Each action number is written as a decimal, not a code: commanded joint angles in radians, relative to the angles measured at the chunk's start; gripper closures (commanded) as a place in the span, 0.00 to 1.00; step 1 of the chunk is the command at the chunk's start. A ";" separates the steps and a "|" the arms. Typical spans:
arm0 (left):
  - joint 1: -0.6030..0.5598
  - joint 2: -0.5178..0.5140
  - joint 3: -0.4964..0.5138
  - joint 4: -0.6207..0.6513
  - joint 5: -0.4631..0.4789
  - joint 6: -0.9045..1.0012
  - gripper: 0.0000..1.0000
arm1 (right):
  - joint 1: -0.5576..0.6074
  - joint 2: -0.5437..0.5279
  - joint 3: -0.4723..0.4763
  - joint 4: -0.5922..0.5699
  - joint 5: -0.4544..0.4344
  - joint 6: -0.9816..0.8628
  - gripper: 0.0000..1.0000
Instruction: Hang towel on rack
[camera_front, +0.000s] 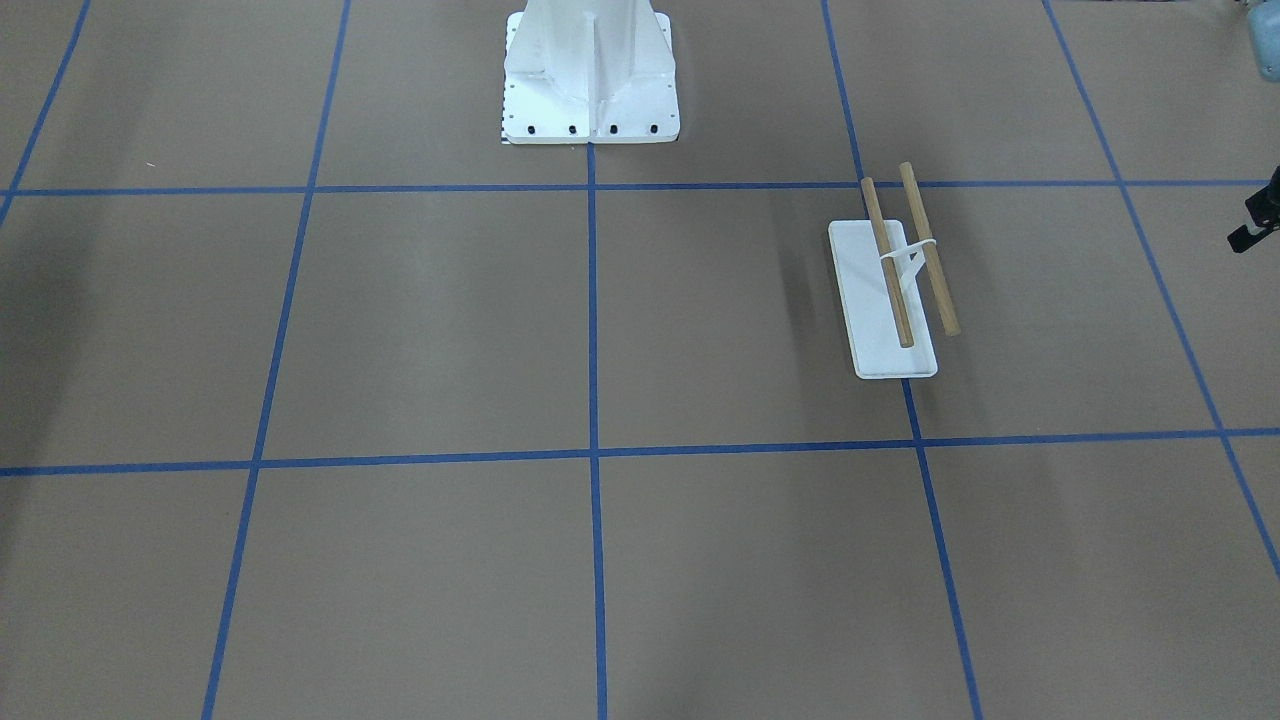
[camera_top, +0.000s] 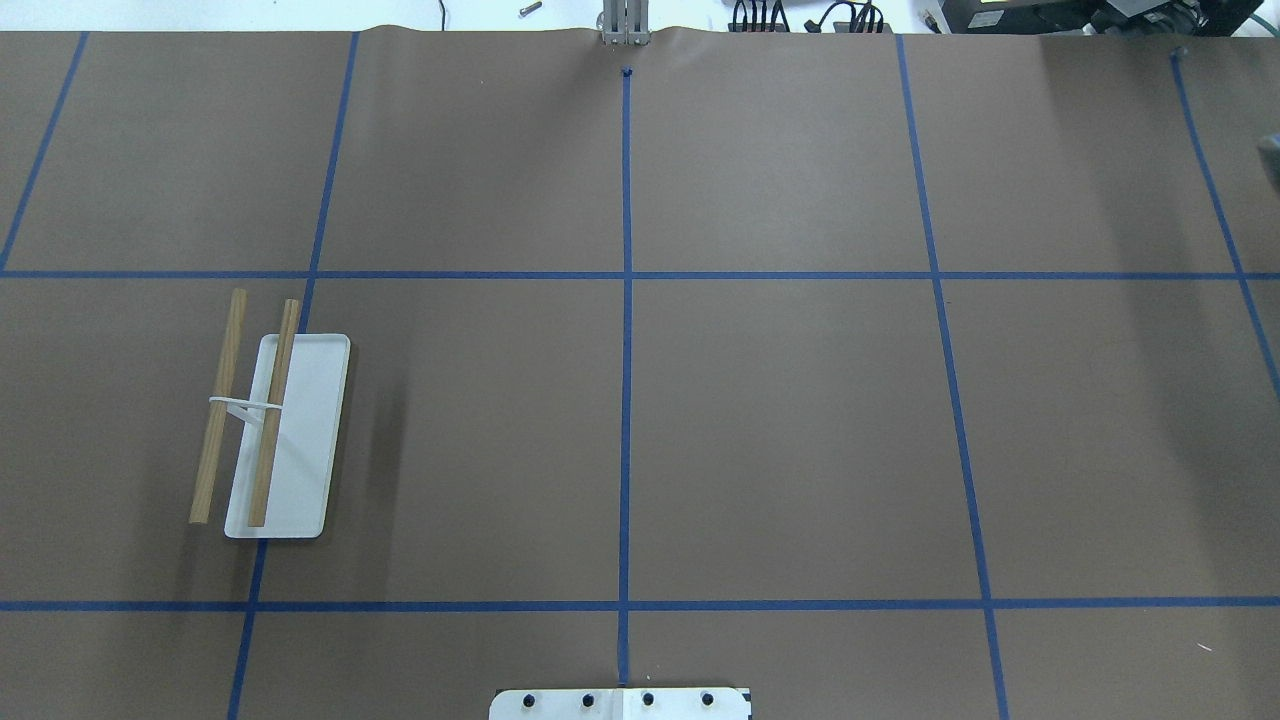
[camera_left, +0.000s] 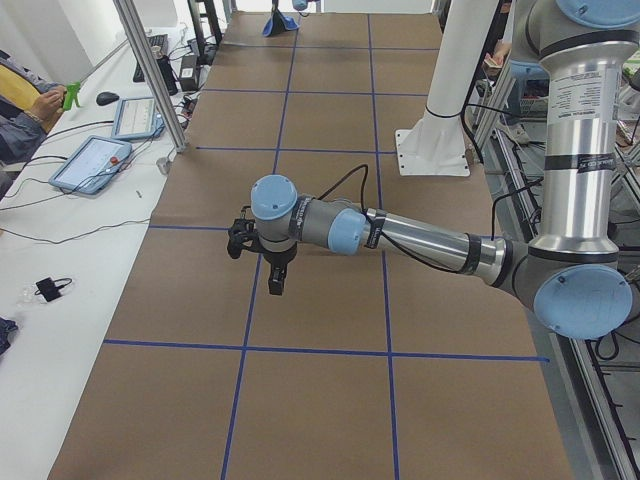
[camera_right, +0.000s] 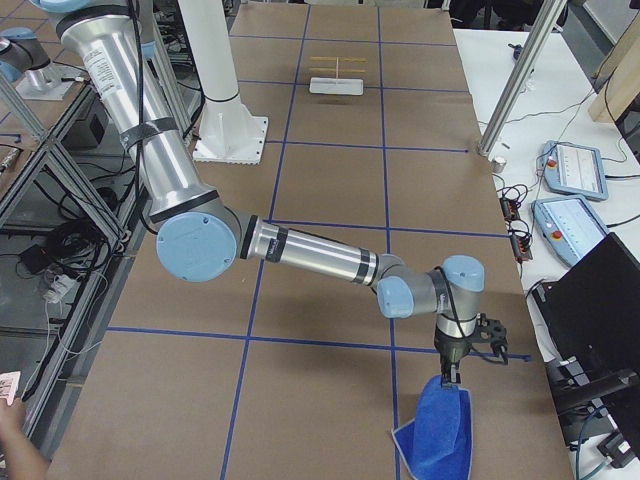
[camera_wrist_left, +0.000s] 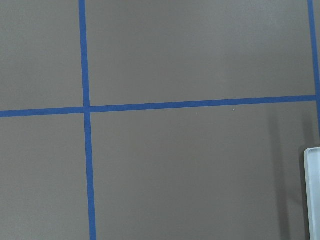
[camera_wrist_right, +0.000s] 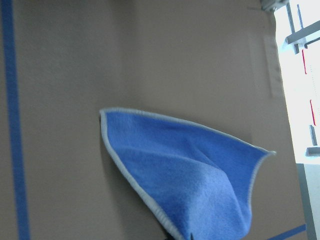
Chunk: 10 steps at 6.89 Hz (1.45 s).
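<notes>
While the exterior front-facing view has no towel in it, it shows the rack standing alone on the bench, both dowels bare. I see no pincer I can be sure of.

Overhead exterior: rack on the robot's left half. No towel, no arms in shot.

Exterior left: left pincer hangs above bare bench with nothing in it that I can see. I cannot tell how wide it stands. The towel is a blue scrap at the far end.

Exterior right: right pincer holds up the towel, which hangs beneath it, low corner at or near the bench. It looks pinched. The rack is well apart, far down the bench.

Left wrist-mounted: tape lines, and the rack base corner at the right edge.

Right wrist-mounted: towel blue side showing, light hem, folded loosely. No fingers visible.

My read on handling:
- The towel is light, limp and fleecy, so it should grip well and isn't fragile.
- It will sag and swing in transit.
- Best hold is a corner or the hem, so it hangs flat. A mid-cloth pinch would bunch it.
- The rack looks light, so a snag could shove it.
</notes>
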<state>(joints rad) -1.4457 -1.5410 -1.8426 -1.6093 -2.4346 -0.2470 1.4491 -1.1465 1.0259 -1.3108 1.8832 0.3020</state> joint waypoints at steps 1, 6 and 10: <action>0.010 -0.086 0.000 -0.003 -0.018 -0.206 0.02 | -0.028 0.010 0.358 -0.374 0.064 0.169 1.00; 0.229 -0.428 0.019 -0.091 -0.121 -1.124 0.02 | -0.307 0.287 0.730 -0.732 0.195 1.032 1.00; 0.459 -0.615 0.109 -0.444 0.079 -1.918 0.02 | -0.443 0.477 0.724 -0.668 0.248 1.517 1.00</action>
<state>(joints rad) -1.0701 -2.0863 -1.7538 -1.9798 -2.4706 -1.9167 1.0463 -0.7141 1.7527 -1.9995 2.1355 1.7044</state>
